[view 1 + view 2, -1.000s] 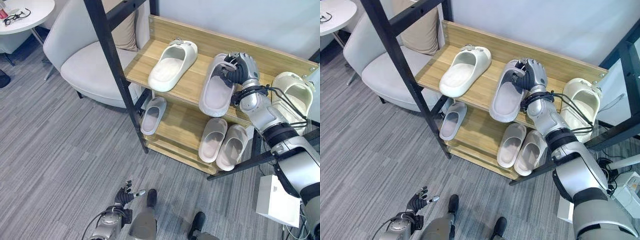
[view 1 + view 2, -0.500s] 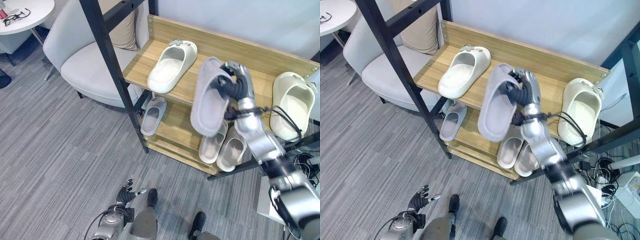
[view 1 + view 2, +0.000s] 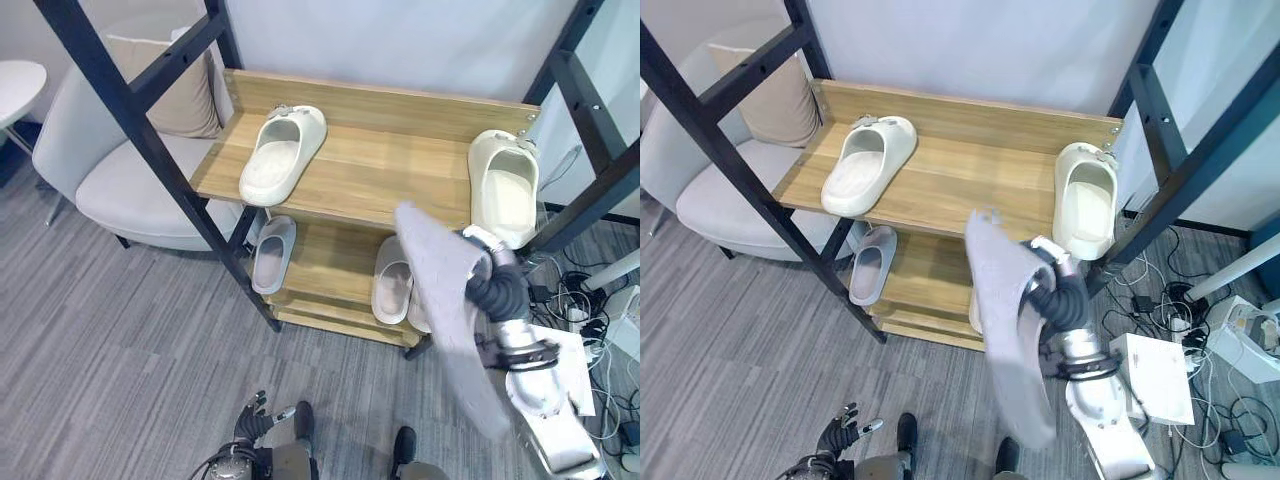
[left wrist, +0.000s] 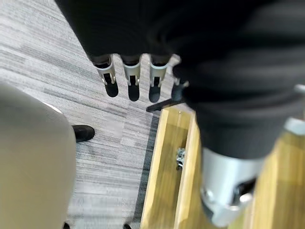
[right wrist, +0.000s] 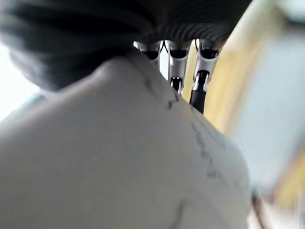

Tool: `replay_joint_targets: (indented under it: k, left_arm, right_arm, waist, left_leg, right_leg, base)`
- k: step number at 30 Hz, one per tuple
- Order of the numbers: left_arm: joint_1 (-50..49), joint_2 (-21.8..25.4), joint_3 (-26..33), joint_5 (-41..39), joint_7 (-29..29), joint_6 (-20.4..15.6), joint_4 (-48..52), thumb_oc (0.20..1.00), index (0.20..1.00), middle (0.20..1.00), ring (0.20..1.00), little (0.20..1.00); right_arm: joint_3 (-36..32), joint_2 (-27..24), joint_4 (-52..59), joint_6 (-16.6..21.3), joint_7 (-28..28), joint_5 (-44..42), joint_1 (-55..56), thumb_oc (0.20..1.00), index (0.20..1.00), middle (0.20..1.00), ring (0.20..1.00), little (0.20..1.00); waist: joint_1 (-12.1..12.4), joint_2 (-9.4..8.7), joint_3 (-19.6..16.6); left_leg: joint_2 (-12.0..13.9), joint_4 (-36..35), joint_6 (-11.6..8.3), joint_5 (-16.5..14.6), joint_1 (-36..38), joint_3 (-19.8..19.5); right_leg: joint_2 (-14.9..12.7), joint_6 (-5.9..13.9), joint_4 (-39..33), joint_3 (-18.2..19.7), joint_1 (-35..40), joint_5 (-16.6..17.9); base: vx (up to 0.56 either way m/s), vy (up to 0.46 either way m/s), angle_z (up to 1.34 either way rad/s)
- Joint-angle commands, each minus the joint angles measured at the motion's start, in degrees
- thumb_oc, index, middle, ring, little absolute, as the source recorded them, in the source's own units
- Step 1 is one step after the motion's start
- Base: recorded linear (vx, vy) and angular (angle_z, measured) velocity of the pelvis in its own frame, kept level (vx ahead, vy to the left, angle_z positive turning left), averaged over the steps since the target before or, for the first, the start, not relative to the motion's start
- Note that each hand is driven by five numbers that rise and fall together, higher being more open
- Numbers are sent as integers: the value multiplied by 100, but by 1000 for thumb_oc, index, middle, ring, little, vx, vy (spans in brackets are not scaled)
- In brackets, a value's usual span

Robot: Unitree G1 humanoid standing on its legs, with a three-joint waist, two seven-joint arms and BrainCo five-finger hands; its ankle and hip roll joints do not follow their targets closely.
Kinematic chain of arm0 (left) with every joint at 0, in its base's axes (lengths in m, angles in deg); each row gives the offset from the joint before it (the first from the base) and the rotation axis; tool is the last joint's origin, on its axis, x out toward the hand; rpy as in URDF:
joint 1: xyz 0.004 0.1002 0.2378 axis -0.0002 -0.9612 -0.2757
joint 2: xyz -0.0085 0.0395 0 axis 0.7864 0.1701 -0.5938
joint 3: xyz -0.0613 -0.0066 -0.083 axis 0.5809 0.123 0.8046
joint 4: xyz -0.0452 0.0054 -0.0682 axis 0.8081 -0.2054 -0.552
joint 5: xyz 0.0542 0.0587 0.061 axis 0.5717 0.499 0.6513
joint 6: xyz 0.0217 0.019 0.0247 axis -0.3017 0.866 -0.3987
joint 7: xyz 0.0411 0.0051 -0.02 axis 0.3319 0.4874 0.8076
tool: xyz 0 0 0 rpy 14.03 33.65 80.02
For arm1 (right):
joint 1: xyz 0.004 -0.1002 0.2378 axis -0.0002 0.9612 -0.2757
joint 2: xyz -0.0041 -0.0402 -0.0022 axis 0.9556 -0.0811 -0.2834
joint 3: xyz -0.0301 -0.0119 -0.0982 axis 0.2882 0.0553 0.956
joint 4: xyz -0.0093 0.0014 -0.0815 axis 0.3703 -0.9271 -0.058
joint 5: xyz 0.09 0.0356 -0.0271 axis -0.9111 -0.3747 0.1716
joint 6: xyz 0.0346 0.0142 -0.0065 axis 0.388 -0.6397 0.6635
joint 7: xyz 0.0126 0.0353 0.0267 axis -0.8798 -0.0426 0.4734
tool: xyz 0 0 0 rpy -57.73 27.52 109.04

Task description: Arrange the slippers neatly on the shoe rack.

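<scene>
My right hand (image 3: pixel 499 291) is shut on a long grey slipper (image 3: pixel 449 322), which hangs tilted in the air in front of the wooden shoe rack (image 3: pixel 370 170), off its shelves. In the right wrist view the slipper's pale sole (image 5: pixel 119 162) lies under the curled fingers (image 5: pixel 175 64). A cream slipper (image 3: pixel 281 154) lies on the top shelf at the left and another cream one (image 3: pixel 506 186) at the right end. A small grey slipper (image 3: pixel 272 252) and a pale pair (image 3: pixel 392 279) lie on the lower shelf. My left hand (image 3: pixel 256 411) hangs low over the carpet, open.
A black slanted frame post (image 3: pixel 150 150) crosses in front of the rack's left end. A pale armchair (image 3: pixel 105 175) with a beige cushion (image 3: pixel 165 90) stands to the left. A white box (image 3: pixel 1161 364) and loose cables lie on the floor at the right.
My right hand has pulled the grey slipper off the top shelf, towards me. The camera has swung to the right. The left hand has stayed low.
</scene>
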Motion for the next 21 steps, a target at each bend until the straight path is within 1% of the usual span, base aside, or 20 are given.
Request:
replay_joint_targets:
  k: [1,2,3,6,9,10,11,12,13,14,17,18,19,20,21]
  left_arm:
    - [400,87,-77,109,62,-219,-315,1000,1000,1000,1000,1000]
    - [403,86,-74,109,62,-220,-316,1000,1000,1000,1000,1000]
    - [465,63,-99,90,111,-262,-351,1000,1000,1000,1000,1000]
    - [481,62,-161,30,169,-322,-297,1000,1000,1000,1000,1000]
    - [499,81,-184,14,180,-348,-245,1000,1000,1000,1000,1000]
    - [503,86,-198,15,169,-370,-219,1000,1000,1000,1000,1000]
    - [538,86,-213,-11,135,-379,-217,1000,1000,1000,1000,1000]
    - [543,87,-208,-11,135,-379,-219,1000,1000,1000,1000,1000]
    - [563,99,-229,-33,138,-390,-212,1000,1000,1000,1000,1000]
    - [602,102,-261,-41,147,-393,-217,1000,1000,1000,1000,1000]
    - [772,155,-386,-145,201,-453,-157,1000,1000,1000,1000,1000]
    - [818,167,-447,-179,205,-472,-121,1000,1000,1000,1000,1000]
    - [824,170,-448,-181,205,-472,-121,1000,1000,1000,1000,1000]
    - [877,186,-487,-209,234,-501,-105,1000,1000,1000,1000,1000]
    - [974,252,-569,-277,298,-571,14,1000,1000,1000,1000,1000]
  right_arm:
    - [350,31,722,344,788,-1886,-691,200,200,200,200,200]
    - [351,32,719,345,789,-1888,-696,200,200,200,200,200]
    - [941,-1,603,215,849,-1701,-1121,200,200,200,200,200]
    - [1443,109,280,85,906,-1625,-1456,200,200,200,200,200]
    - [1740,153,-230,-24,938,-1238,-1715,200,200,200,200,200]
    - [1781,66,-504,-68,900,-686,-1848,200,200,200,200,200]
    - [1799,-23,-1055,-130,761,289,-2070,200,200,200,200,200]
    - [1808,-11,-1076,-117,753,302,-2083,200,200,200,200,200]
    - [1750,-55,-1247,-144,581,661,-2168,200,200,200,200,200]
    - [1677,-121,-1513,-162,388,1207,-2358,200,200,200,200,200]
    - [1430,-157,-2308,-243,-245,2179,-2738,200,200,200,200,200]
    - [1366,-117,-2486,-256,-379,2331,-2822,200,200,200,200,200]
    - [1366,-111,-2498,-250,-385,2336,-2830,200,200,200,200,200]
    - [1260,-114,-2708,-289,-646,2640,-3011,200,200,200,200,200]
    - [1108,-94,-3169,-350,-1127,3072,-3349,200,200,200,200,200]
  waist:
    - [173,-167,-16]
    - [168,-168,-30]
    - [233,-142,-55]
    - [313,-109,-56]
    - [381,-107,-21]
    - [423,-104,13]
    - [493,-104,105]
    - [486,-105,111]
    - [511,-100,187]
    - [558,-78,266]
    - [677,-12,557]
    - [711,13,630]
    - [706,10,622]
    - [738,46,710]
    - [800,110,870]
  left_leg:
    - [-75,22,-5,-693,527,-52]
    - [-75,22,-4,-683,504,-55]
    - [-64,22,-28,-670,508,-99]
    - [-64,22,-45,-645,504,-158]
    - [-58,22,-60,-625,477,-225]
    - [-57,22,-70,-611,454,-244]
    - [-56,22,-81,-579,395,-311]
    - [-56,22,-81,-579,397,-315]
    - [-58,22,-87,-547,342,-361]
    - [-63,22,-96,-511,262,-407]
    - [-80,147,-120,-405,-110,-583]
    - [-94,261,-123,-398,-267,-650]
    - [-95,281,-123,-405,-293,-658]
    - [-114,431,-126,-408,-488,-704]
    - [-149,691,-118,-415,-821,-797]
  right_leg:
    - [-33,126,44,150,418,-498]
    - [-33,125,42,148,397,-490]
    - [-27,99,49,120,432,-510]
    - [-15,74,76,67,455,-532]
    - [-6,50,109,18,461,-576]
    - [0,43,129,-9,445,-595]
    - [-1,33,160,-75,422,-622]
    - [-1,33,164,-80,424,-626]
    - [-7,31,195,-119,389,-638]
    - [-12,27,231,-170,336,-658]
    - [-47,-7,409,-329,97,-702]
    - [-63,-18,476,-384,4,-716]
    - [-64,-19,487,-390,-14,-720]
    - [-92,-27,570,-445,-134,-733]
    - [-148,-48,761,-489,-390,-751]
  base:
    - [-19,-38,4]
    - [-21,-46,5]
    - [-13,-35,6]
    - [-17,-29,8]
    - [-20,-22,11]
    - [-55,-39,10]
    - [-51,-32,10]
    - [-71,-33,15]
    - [-90,-16,19]
    - [-124,-23,25]
    - [-166,-36,27]
    - [-121,-22,29]
    - [-102,-5,43]
    - [-150,0,34]
    - [-183,-1,35]
